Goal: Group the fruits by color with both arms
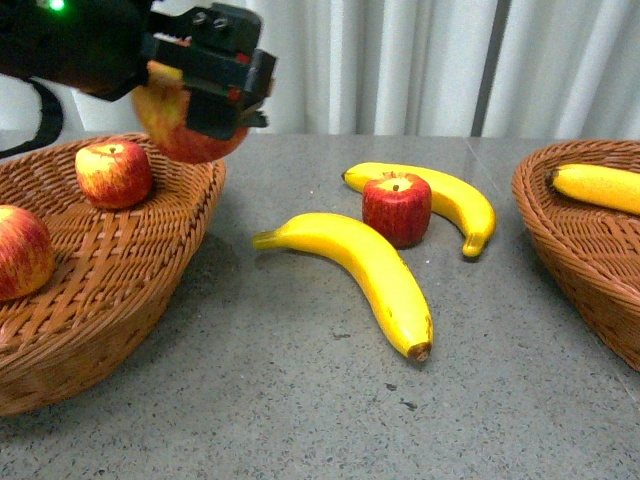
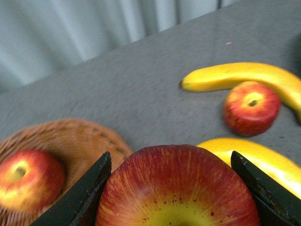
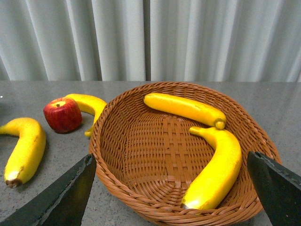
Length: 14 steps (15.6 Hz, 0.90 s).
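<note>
Front view, left gripper (image 1: pixel 197 108) clamped on red apple (image 1: pixel 172 128) above left basket's (image 1: pixel 120 300) far rim, spare apple (image 1: pixel 397 208) and two bananas (image 1: pixel 365 265) (image 1: pixel 450 195) on table (image 1: pixel 300 400) at right, left wrist view, fingers (image 2: pixel 82 195) pressing that apple, right wrist view, right gripper (image 3: pixel 169 157) spread wide, empty, over banana basket (image 3: pixel 141 141).

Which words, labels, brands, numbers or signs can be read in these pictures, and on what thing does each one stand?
None: no text can be read in any view.
The apples, the bananas, the wicker baskets, the left claw and the right claw show no print or sticker.
The green light on the left arm is only a lamp, not a sign.
</note>
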Motion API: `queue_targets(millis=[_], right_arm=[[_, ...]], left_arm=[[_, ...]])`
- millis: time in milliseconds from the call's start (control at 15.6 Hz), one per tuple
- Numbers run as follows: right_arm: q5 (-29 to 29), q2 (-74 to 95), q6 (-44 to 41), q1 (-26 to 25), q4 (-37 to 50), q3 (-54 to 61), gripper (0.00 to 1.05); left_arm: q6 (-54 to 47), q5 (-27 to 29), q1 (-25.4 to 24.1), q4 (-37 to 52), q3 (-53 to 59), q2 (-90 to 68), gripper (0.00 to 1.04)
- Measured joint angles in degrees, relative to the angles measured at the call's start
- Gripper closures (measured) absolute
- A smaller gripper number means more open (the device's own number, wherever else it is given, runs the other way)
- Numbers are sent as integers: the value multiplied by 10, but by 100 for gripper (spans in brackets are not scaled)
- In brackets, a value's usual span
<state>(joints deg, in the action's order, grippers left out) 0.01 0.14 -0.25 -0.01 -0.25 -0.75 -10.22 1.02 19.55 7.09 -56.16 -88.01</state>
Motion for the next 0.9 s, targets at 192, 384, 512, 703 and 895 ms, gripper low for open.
queue_targets(millis=[192,384,512,703,895], right_arm=[[0,0,0,0,0,0,7],[0,0,0,0,0,0,7],[0,0,0,0,0,0,7],[0,0,0,0,0,0,7],[0,0,0,0,0,0,7]], left_arm=[[91,57,-24,-18,34,-4,37],[162,97,-40,-29,44,-8,37],[192,112,-49,-39,45,-4,37],[219,112,-51,-55,49,-4,32],[230,106,-36,-42,46,10,7]])
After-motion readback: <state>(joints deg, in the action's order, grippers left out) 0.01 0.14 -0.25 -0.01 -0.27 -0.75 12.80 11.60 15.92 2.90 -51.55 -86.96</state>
